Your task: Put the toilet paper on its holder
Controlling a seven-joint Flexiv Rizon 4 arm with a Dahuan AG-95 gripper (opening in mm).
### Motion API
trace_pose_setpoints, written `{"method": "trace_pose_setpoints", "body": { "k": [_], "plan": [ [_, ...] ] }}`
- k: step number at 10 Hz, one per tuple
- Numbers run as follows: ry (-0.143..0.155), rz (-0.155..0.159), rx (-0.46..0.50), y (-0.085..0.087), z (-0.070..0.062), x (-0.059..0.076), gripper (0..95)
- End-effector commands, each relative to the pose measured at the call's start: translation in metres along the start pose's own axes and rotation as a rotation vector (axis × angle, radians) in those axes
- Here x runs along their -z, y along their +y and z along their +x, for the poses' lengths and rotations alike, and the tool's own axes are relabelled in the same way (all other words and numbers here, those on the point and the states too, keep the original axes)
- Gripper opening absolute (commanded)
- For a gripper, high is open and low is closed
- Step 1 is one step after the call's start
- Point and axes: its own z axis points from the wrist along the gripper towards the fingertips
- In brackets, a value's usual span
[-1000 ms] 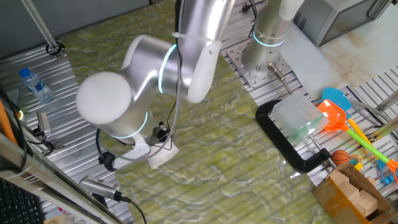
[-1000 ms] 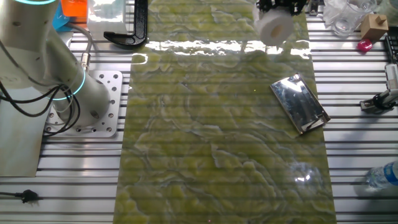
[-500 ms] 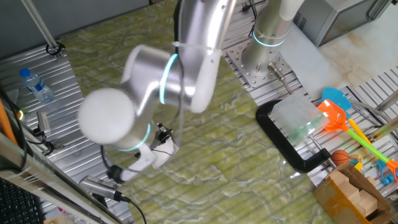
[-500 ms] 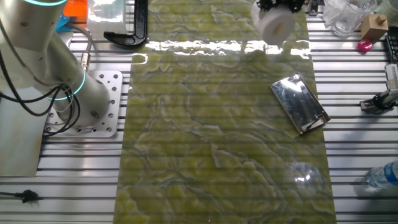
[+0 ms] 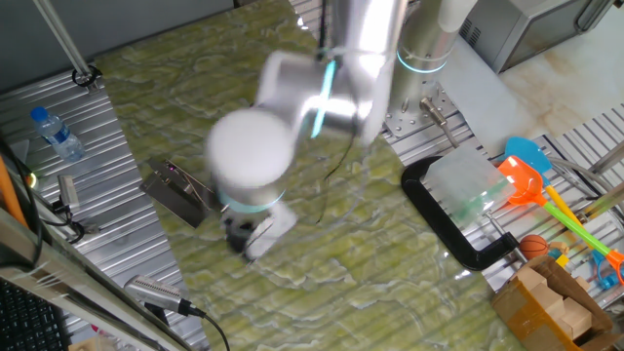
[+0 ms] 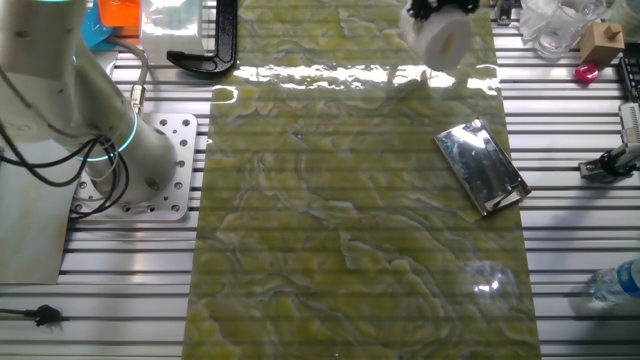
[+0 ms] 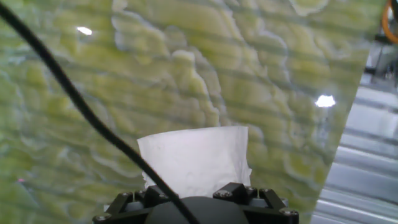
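black clamp beside arm

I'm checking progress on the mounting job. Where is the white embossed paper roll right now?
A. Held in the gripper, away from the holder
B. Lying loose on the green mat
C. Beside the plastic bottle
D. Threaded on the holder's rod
A: the white embossed paper roll sits in the gripper, apart from the shiny brown metal holder plate.

One fixed view looks down steeply from above one corner of the desk, with the black clamp at its right. The other fixed view looks almost straight down from the opposite side, so the same clamp sits top left. Both share the green mat. The hand view sits close behind the toilet paper, facing the mat.
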Motion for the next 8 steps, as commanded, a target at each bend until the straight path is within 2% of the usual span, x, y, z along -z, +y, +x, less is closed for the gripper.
{"method": "trace_pose_setpoints", "body": {
  "k": [1,4,6,8],
  "plan": [
    [0.014,0.017,0.046,-0.011,-0.002,0.000,0.0],
    [0.028,0.042,0.045,-0.011,0.001,-0.006,0.0],
    [0.010,0.052,0.044,-0.011,0.003,-0.012,0.0],
    [0.003,0.082,0.049,-0.005,0.008,-0.010,0.0]
  ]
}}
